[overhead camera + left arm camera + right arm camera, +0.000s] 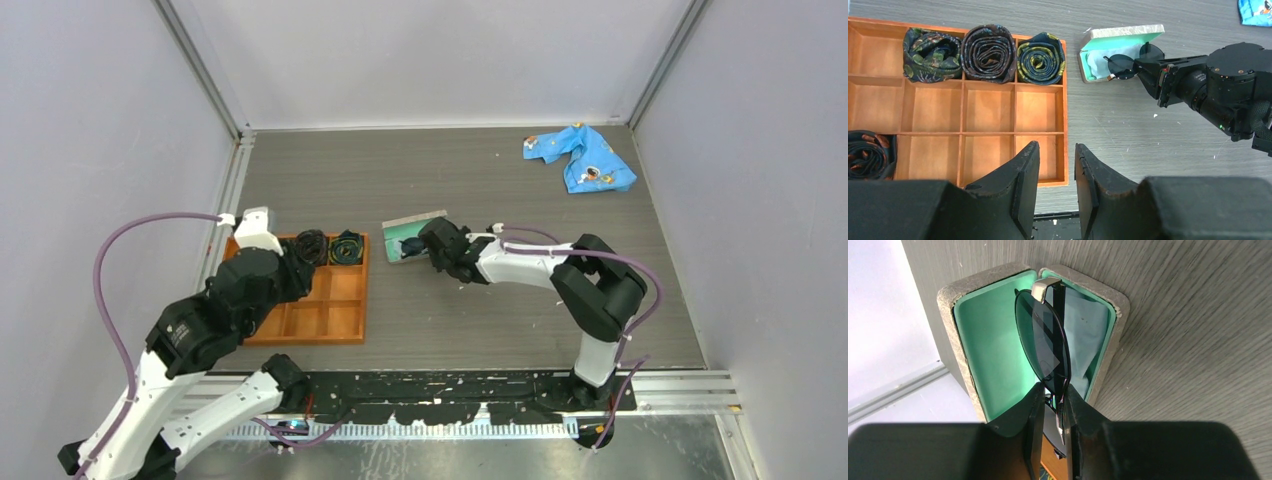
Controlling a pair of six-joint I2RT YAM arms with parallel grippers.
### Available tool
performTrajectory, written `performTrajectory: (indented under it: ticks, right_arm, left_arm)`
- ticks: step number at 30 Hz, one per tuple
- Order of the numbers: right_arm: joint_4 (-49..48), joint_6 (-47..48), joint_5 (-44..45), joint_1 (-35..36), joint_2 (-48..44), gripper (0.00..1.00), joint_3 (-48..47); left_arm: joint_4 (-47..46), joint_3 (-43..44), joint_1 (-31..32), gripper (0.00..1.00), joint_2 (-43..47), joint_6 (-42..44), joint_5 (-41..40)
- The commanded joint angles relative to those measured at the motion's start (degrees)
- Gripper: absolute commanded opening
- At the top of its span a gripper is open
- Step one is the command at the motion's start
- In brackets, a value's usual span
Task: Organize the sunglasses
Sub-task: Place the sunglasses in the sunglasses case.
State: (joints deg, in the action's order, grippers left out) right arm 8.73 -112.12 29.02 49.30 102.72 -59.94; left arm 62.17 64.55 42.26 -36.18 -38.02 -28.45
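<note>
One pair of sunglasses (1045,335) is what we carry. Our right end effector (1054,400) is clamped shut on the frame near its middle, holding the folded pair on edge over the open case (980,345). We cannot tell whether the far tip already touches the lining.

We judge the step in hand to be laying the pair in the half that holds the pale wiping cloth. To do it well, we should keep the frame running along the length of the case. In the left wrist view one lens seems to hang past the near end of the case, so we would slide farther in before lowering. We would then roll the lenses flat, come down slowly, and let go only once the frame rests inside. The case looks light, so a sideways push on its rim could skate it across the counter (480,310) or tip the raised lid.

Room is generous. Bare counter surrounds the case, and the orange tray (1065,115) with its rolled fabrics (988,52) sits well apart to the left. A blue cloth (580,158) lies far off by the back corner. Our left end effector (1057,160) hovers at the tray's near edge, its fingers slightly parted and holding nothing, clear of the right arm's path. The tightest clearance is between our fingertips and the case's near rim.
</note>
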Motion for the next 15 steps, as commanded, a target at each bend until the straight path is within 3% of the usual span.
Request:
performTrajectory:
  ticks: [1,15]
  right_arm:
    - [0.5,-2.9,5.0,0.4,0.5,0.25,-3.3]
    - [3.2,-6.5,4.0,0.7,4.8,0.25,-8.1]
  left_arm:
    - [-0.2,1.1,-0.2,0.34,-1.3,1.8,1.1]
    - [-0.6,0.2,-0.2,0.34,1.8,3.8,0.5]
